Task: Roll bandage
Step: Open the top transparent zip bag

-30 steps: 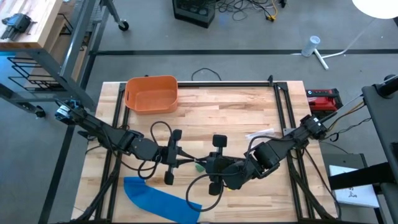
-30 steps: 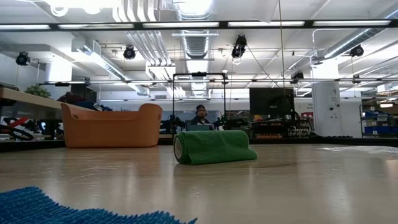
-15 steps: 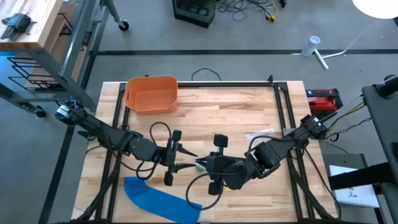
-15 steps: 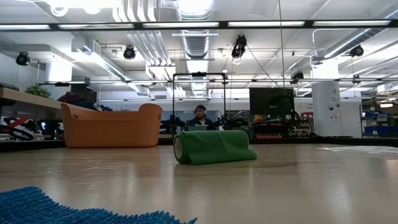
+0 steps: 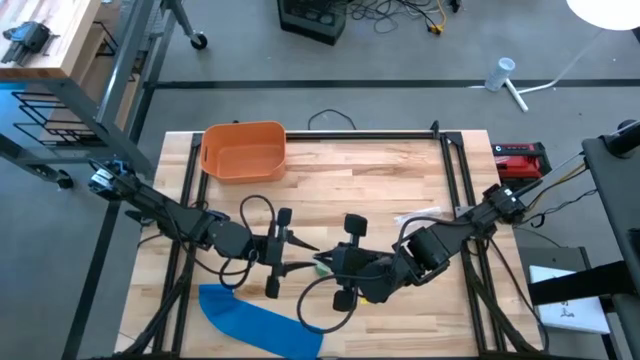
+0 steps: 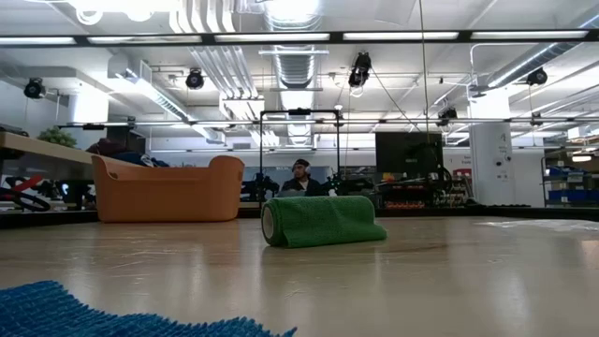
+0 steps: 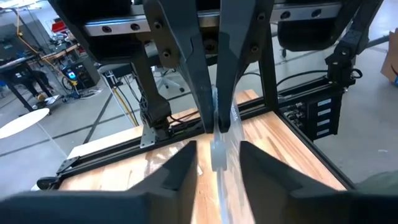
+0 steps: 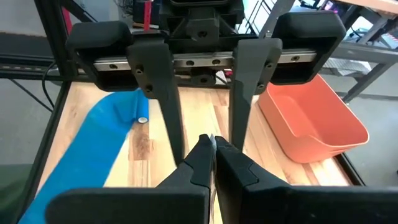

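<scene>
A green rolled bandage lies on its side on the table; in the high view only a sliver of the green rolled bandage shows between the grippers. A blue bandage lies spread flat near the front left. My left gripper is open and points toward the table's right. My right gripper is shut and points left, tip to tip with the left gripper. In the right wrist view the left gripper's fingers stand on either side of my right gripper. Neither gripper shows in the low view. My right gripper shows a thin pale, see-through sliver at its shut fingertips in the left wrist view. I cannot tell what it is or whether the fingers hold it. The green roll lies on the table, and I cannot tell that either gripper touches it.
An orange tub stands at the table's far left. A clear wrapper lies right of centre. Black rails run along the table's sides. A person shows in the room beyond the table.
</scene>
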